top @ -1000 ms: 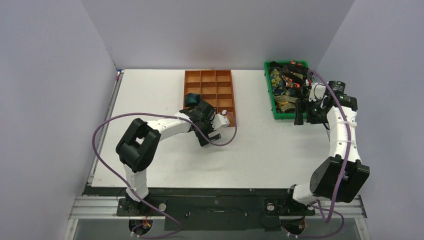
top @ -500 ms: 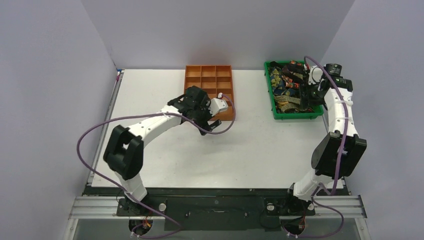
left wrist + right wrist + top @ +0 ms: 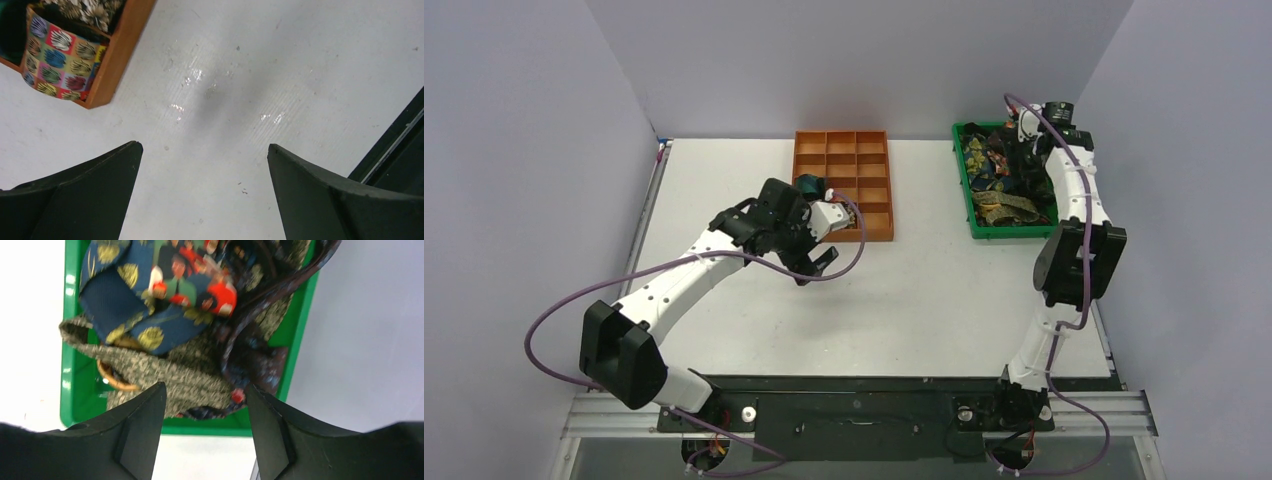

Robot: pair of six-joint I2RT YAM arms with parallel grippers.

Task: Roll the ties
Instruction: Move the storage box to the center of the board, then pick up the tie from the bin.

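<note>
A heap of ties (image 3: pixel 165 305) lies tangled in the green bin (image 3: pixel 75 340), well to the right of the divided wooden tray (image 3: pixel 891 200). The right gripper (image 3: pixel 205 386) hangs over that heap, its jaws apart and nothing pinched between them. One rolled multicolour tie (image 3: pixel 60 65) already stands in a corner compartment of the tray. Just off that corner the left gripper (image 3: pixel 204 146) hovers over bare table (image 3: pixel 280 75), its jaws spread wide and empty.

The tangle looks like the main risk. The speckled tie (image 3: pixel 175 370) under the right jaws lies beneath a navy gold-leaf tie (image 3: pixel 115 300) and beside a dark flecked one. A pinch there could lift several at once, or drag loose ends over the bin's wall.
</note>
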